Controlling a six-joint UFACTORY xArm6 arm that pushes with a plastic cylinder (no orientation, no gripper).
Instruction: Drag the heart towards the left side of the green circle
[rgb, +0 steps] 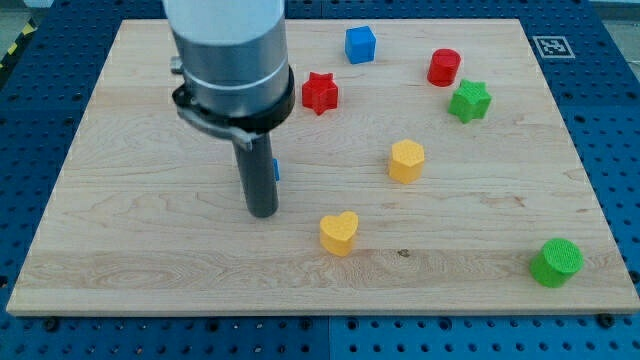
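Now my tip (262, 212) on the bench (120, 250), no hand to judge, yellow heart (339, 233) just right, green circle (556, 263) far right

no readable text, fiducial marker (551, 46) on board corner

A red star block (320, 92) and a blue cube (360, 44) lie above and right of the tool. Further right on the wooden desk (120, 250) sit a yellow hexagonal block (406, 161), red cylinder (444, 67) and green star (469, 101).

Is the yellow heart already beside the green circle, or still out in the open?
Still out. The yellow heart sits apart from the green circle, far to its left, nothing touching it. My tip stands left of the heart.
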